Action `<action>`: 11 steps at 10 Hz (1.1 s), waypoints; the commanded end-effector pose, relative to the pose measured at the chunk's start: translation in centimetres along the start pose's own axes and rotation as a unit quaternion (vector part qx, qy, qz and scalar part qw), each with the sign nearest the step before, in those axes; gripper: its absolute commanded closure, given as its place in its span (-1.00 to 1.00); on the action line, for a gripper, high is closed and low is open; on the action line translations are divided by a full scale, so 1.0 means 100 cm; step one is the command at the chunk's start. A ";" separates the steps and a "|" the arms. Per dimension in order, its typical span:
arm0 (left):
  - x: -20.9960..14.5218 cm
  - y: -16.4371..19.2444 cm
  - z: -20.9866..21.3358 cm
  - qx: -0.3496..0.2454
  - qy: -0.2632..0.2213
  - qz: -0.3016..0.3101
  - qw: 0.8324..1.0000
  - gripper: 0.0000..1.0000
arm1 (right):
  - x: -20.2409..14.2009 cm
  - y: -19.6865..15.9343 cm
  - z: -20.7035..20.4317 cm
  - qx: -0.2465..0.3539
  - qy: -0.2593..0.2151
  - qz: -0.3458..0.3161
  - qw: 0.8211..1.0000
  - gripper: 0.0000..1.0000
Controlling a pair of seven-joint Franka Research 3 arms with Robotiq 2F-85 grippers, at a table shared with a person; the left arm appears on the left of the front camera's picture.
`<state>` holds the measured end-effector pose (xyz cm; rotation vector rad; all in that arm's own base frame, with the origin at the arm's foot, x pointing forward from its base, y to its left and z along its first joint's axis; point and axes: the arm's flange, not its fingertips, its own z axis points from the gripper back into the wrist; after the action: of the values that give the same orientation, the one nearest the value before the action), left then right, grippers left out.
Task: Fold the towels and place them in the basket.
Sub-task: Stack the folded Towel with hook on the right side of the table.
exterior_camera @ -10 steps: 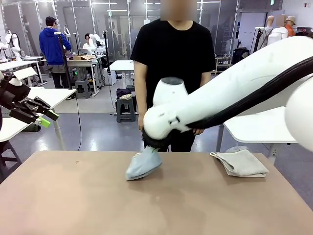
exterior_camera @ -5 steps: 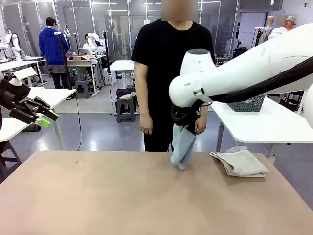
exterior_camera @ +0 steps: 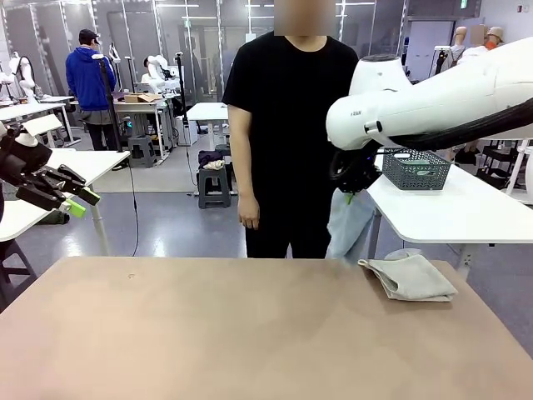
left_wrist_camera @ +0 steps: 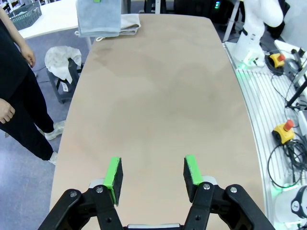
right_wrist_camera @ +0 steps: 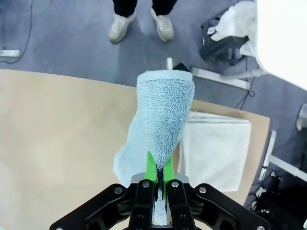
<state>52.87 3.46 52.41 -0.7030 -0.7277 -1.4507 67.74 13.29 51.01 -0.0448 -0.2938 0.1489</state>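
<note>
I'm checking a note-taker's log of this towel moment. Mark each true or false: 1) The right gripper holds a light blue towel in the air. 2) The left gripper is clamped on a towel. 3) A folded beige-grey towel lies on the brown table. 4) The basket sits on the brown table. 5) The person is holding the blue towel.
1) True: the right gripper is shut on the light blue towel, which hangs clear of the brown table.
2) False: the left gripper is open and holds nothing.
3) True: the beige-grey towel lies near its far right edge.
4) False: the basket sits on a white side table.
5) False: the person's hand hangs empty.
</note>
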 end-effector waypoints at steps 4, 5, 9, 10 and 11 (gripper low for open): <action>0.002 -0.002 0.001 0.004 0.008 0.006 1.000 -0.31 | -0.016 -0.035 0.007 -0.009 0.040 0.017 0.999 0.88; 0.002 -0.002 0.001 0.004 0.008 0.006 1.000 -0.31 | -0.023 -0.039 0.009 -0.010 0.041 0.015 0.999 0.88; 0.002 -0.002 0.001 0.004 0.008 0.006 1.000 -0.31 | -0.044 -0.050 0.006 -0.019 0.058 0.028 0.998 0.88; 0.002 -0.002 0.001 0.004 0.008 0.006 1.000 -0.31 | -0.044 -0.049 0.004 -0.034 0.042 0.029 0.998 0.88; 0.002 -0.002 0.001 0.004 0.008 0.006 1.000 -0.31 | -0.032 -0.045 0.008 -0.016 0.056 0.011 0.998 0.88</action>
<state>52.87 3.45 52.41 -0.7030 -0.7277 -1.4507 64.84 8.31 50.73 -0.0982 -0.1806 0.1696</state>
